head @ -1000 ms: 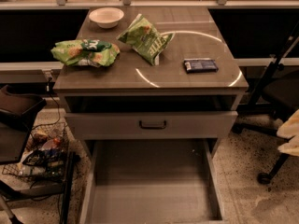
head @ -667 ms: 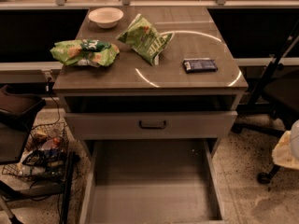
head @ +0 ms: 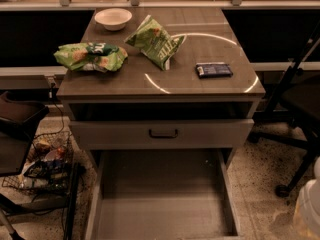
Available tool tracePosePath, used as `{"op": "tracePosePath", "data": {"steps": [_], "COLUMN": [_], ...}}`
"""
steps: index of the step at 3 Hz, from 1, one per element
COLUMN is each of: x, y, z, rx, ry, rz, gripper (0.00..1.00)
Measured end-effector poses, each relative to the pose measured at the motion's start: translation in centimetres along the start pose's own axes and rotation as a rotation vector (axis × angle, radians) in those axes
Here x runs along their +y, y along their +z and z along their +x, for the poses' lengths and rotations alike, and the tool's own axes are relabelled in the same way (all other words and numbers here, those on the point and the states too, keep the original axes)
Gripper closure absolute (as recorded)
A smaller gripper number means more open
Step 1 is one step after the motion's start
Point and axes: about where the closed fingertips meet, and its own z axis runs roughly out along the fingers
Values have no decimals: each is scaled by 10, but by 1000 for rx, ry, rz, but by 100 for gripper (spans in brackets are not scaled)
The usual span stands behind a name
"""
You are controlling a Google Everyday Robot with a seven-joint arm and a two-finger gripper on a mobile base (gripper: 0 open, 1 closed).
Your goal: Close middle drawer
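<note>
Though drawn far out toward the camera, judged easy to send home: the middle drawer (head: 160, 204), a long shallow grey box, bare inside, lying under the upper drawer (head: 163, 133) with its small dark pull and running down past the bottom edge of the view, front panel and handle out of sight. Looks stiff and wooden, light while unloaded, probably riding on side runners, so likely to glide under a steady push and to bang if shoved hard. No need to grasp; best pressed flat on the middle of the front panel, square to the runners, to avoid racking it sideways. At the lower right edge, well apart from the drawer, a pale shape taken for the gripper (head: 307, 211); cannot tell whether open or closed. On the table (head: 225, 49) above: a white bowl (head: 113, 18), a flat green snack bag (head: 90, 55), a propped green snack bag (head: 156, 41), a dark flat packet (head: 213, 69), none in the way of the push. Around: speckled floor (head: 260, 184), a wire basket (head: 45, 166) of clutter near the drawer's left side, a black chair base (head: 285, 141) at the right, leaving a fairly narrow lane straight ahead.
</note>
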Motion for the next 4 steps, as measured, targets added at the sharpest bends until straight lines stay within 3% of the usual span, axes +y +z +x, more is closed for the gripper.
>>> {"op": "tracePosePath", "data": {"steps": [1,2,3,4], "x": [47,47,51,68], "y": [38,38,62,131], "z": [8,8,-11,-51], "rx": [22,22,12,15], "ry": [37,37,23,-33], "rz": [-97,-97,-124,-199], "gripper": [100,100,100,100]}}
